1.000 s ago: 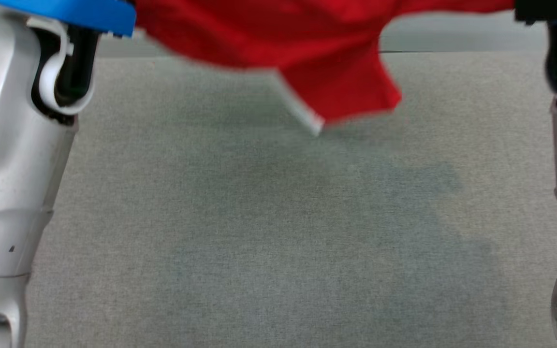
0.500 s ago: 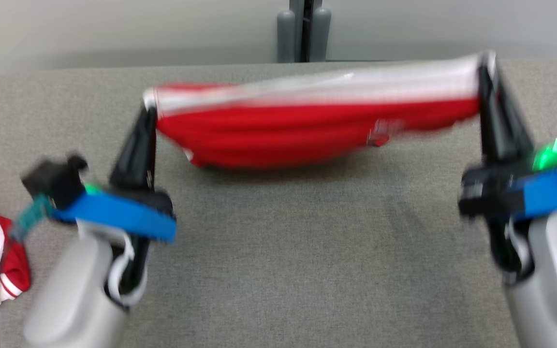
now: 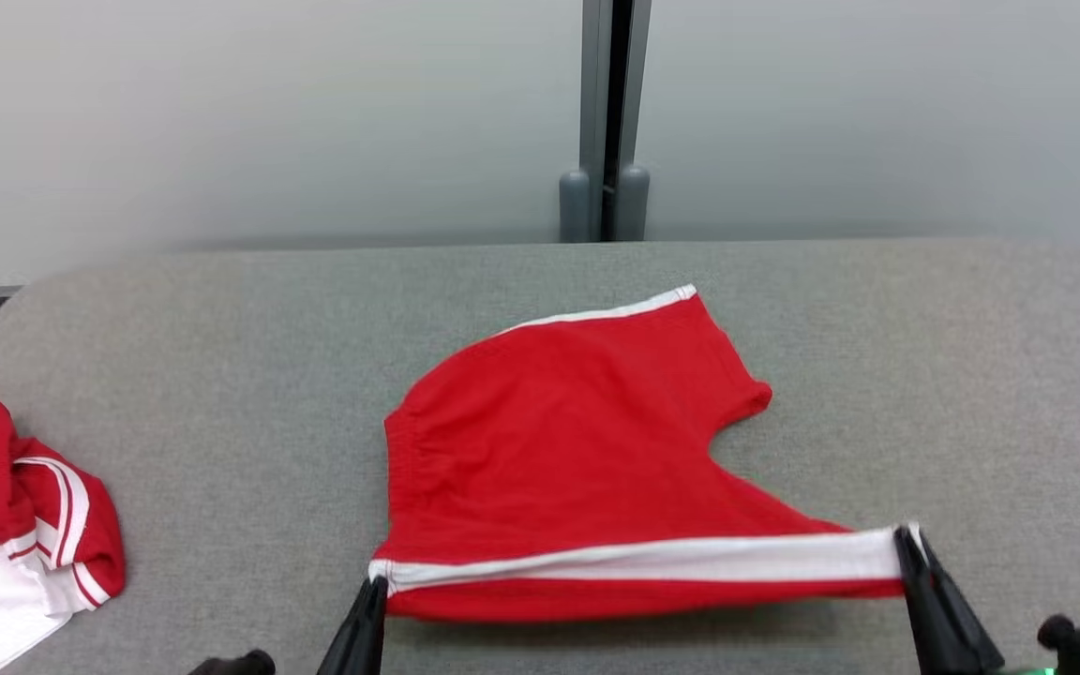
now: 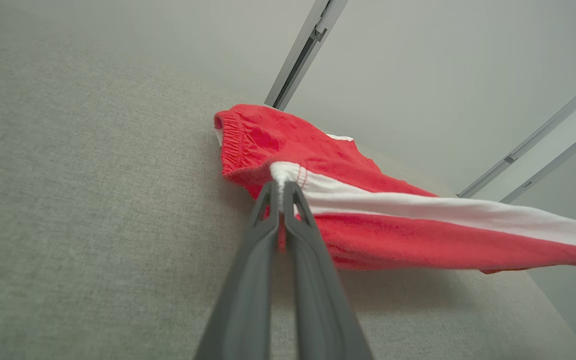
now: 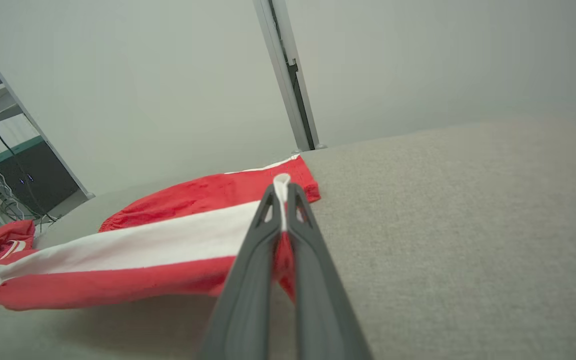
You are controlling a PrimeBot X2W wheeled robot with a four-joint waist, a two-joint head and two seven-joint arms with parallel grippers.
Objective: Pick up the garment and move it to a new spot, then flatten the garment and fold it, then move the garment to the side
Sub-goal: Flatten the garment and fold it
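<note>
Head view now has the red garment (image 3: 559,450) spread over the middle of the grey tabletop (image 3: 221,375). A second ago it hung in the air at the top of the picture, and half a second ago it was stretched between the arms above the surface. The camera has tilted too, so part of that shift is the view's own.

Its far part lies on the tabletop, while the near white-banded hem is pulled taut and looks slightly raised, with shadow beneath it. The left gripper (image 3: 375,592) is clenched on the hem's left corner and the right gripper (image 3: 905,542) on its right corner. Both wrist views show fabric pinched between closed fingers.

I judge the move to a new spot as good as done and the flattening under way. The hem is not yet laid down, and the fabric puckers near the elastic edge at the left.

The garment's far corner reaches close to the tabletop's back edge and the wall post (image 3: 606,122). Bare surface lies open to the right. A red-and-white clothing pile (image 3: 24,506) sits at the left edge, well apart.
</note>
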